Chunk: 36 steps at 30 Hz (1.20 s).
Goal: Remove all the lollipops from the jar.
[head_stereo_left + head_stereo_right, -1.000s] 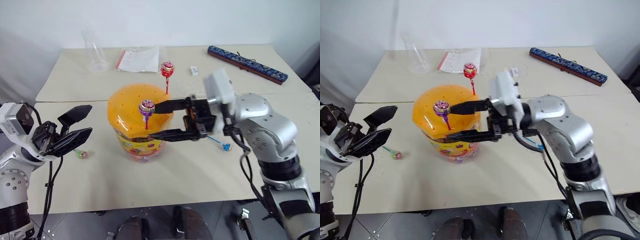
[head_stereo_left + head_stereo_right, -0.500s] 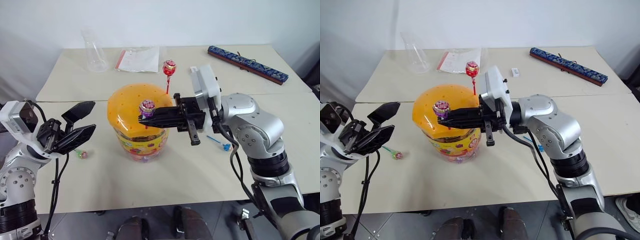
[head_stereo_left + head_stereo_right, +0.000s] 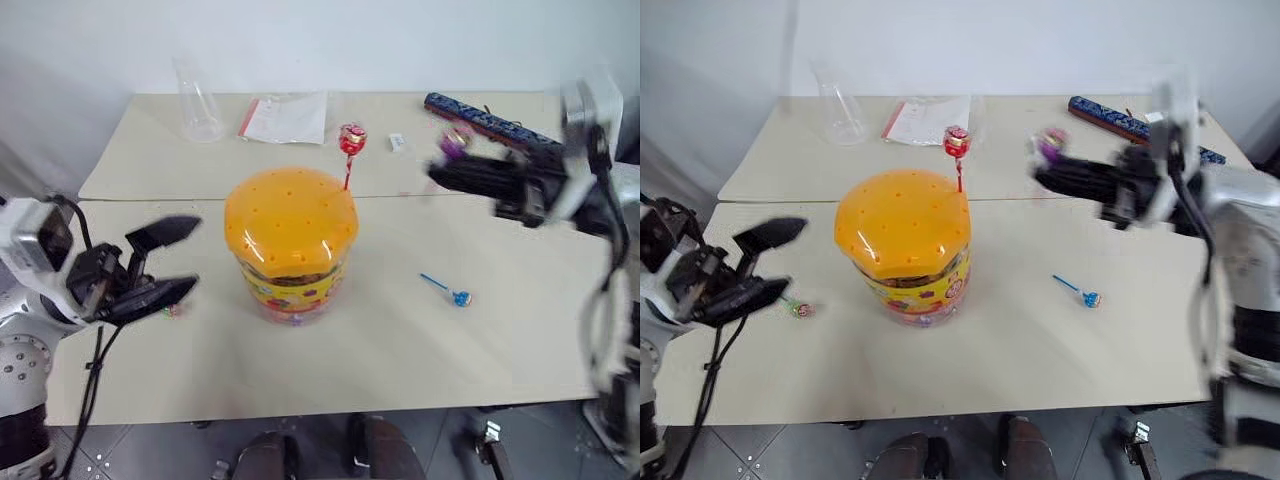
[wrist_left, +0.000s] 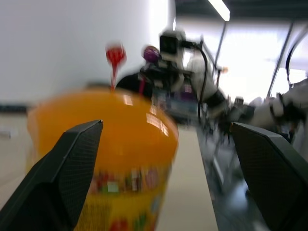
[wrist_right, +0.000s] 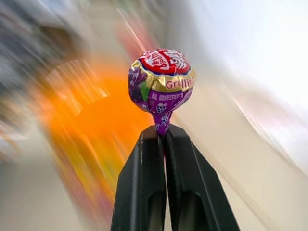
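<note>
**Purple lollipop out, held by a thin pinch on its stick**

Now the right gripper (image 5: pixel 165 137) has its fingers clamped on the stick of the purple lollipop (image 5: pixel 161 86), just under the wrapped ball, and carries it above the desk (image 3: pixel 380 350), well to the right of the jar (image 3: pixel 290 245). The contact is narrow: only the fingertips bear on the stick, so a sharp swing or stop could tip the candy or let it slip out, and it would drop and perhaps roll off the desk's right edge.

One red lollipop (image 3: pixel 351 139) is upright at the far right rim of the jar's orange lid; its stick seems to sit in a lid hole, though the views are too blurred to be sure. Reaching for it at an angle could push the jar aside or bend the stick, since nothing braces the tub.

The left gripper (image 3: pixel 165 260) hovers to the left of the jar with its fingers wide apart, holding nothing. A green lollipop (image 3: pixel 799 309) lies on the desk just below it, and a blue lollipop (image 3: pixel 458 297) lies right of the jar. Lowering either arm carelessly could knock these two off the desk.
</note>
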{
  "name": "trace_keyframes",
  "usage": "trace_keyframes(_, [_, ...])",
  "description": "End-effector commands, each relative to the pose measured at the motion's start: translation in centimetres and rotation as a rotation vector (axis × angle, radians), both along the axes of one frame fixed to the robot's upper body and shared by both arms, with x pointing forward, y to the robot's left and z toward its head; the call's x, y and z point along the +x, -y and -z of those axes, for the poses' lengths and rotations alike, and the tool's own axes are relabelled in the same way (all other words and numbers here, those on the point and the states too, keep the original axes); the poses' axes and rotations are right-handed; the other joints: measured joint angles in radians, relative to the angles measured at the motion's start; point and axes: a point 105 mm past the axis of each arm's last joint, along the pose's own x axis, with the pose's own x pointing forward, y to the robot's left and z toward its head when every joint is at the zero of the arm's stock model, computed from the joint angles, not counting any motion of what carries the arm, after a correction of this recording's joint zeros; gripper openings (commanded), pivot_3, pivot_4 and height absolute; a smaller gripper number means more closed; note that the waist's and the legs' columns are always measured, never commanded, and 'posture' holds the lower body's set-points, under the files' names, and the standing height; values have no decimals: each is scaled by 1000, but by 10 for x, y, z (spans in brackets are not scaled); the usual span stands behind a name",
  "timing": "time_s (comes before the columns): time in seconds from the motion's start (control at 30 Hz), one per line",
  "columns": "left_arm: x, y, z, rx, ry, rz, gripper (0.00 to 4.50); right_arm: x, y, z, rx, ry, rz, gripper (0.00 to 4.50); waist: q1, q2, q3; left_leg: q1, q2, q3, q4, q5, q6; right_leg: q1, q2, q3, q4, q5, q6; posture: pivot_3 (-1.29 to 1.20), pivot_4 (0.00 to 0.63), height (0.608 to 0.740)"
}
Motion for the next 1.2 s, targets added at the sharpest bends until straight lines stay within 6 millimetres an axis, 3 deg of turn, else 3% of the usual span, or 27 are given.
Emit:
trace_keyframes(0.03, [-1,-8,4,88,55,-23,4500,5,66,47,-299,-62,209,27,1,0,0,0,0,2,-1,0,0,0,1,-1,-2,0,0,0,150,740])
trace_keyframes(0.1, [-1,-9,5,98,63,-26,4500,5,86,62,-342,-88,274,27,-6,0,0,1,1,6,0,0,1,0,1,-3,-2,0,0,0,150,740])
trace_keyframes(0.17, [-1,-8,10,137,62,-22,4500,0,117,94,-429,-225,381,27,-18,1,0,4,1,9,1,1,1,-1,-1,0,-2,0,1,0,150,740])
trace_keyframes(0.3, [0,-11,11,134,67,-39,4500,-9,137,129,-469,-291,395,996,-18,1,0,6,4,10,1,2,-2,-1,-2,6,-1,0,0,0,150,740])
trace_keyframes(0.43, [-3,-14,6,97,56,-43,4500,-2,133,129,-406,-226,376,2247,-23,3,1,6,5,11,1,1,-3,-2,-2,9,2,-1,-2,0,150,740])
trace_keyframes(0.57, [-1,-25,-10,-22,76,-117,4500,14,92,81,-158,-35,256,3623,-28,3,1,6,6,11,1,2,-4,-3,-2,10,3,-1,-2,0,150,740])
trace_keyframes(0.63, [1,-34,-17,-124,74,-169,4500,13,53,47,-2,56,106,4300,-27,3,1,7,6,10,1,1,-4,-3,-2,10,4,-1,-2,0,150,740])
trace_keyframes(0.7, [1,-42,-20,-211,63,-221,4500,7,13,16,123,123,-38,4300,-27,4,1,7,7,9,1,1,-5,-3,-2,10,5,-1,-2,0,150,740])
trace_keyframes(0.83, [2,-47,-20,-274,57,-266,4500,4,-16,-6,213,160,-95,4300,-11,3,1,6,7,6,1,0,-6,-3,-2,7,10,-1,-2,0,150,740])
trace_keyframes(0.9, [1,-50,-16,-325,50,-291,4500,6,-56,-37,317,234,-183,4300,-10,2,0,5,7,3,2,0,-6,-3,-2,5,9,-1,-2,0,150,740])
trace_keyframes(0.97, [0,-51,-14,-341,43,-299,4500,6,-78,-52,376,240,-230,4300,-13,2,0,3,6,5,2,0,-6,-3,-3,6,8,-1,-2,0,150,740])
trace_keyframes(1.07, [-1,-54,-12,-339,42,-306,4500,-2,-117,-52,361,129,-375,4300,-13,2,0,3,6,5,2,0,-6,-4,-2,5,10,-1,-2,0,150,740])
trace_keyframes(1.2, [-3,-46,-12,-318,38,-260,4500,-1,-142,-49,343,67,-408,4300,-12,2,0,2,6,2,2,0,-6,-4,-2,2,11,-1,-2,0,150,740])
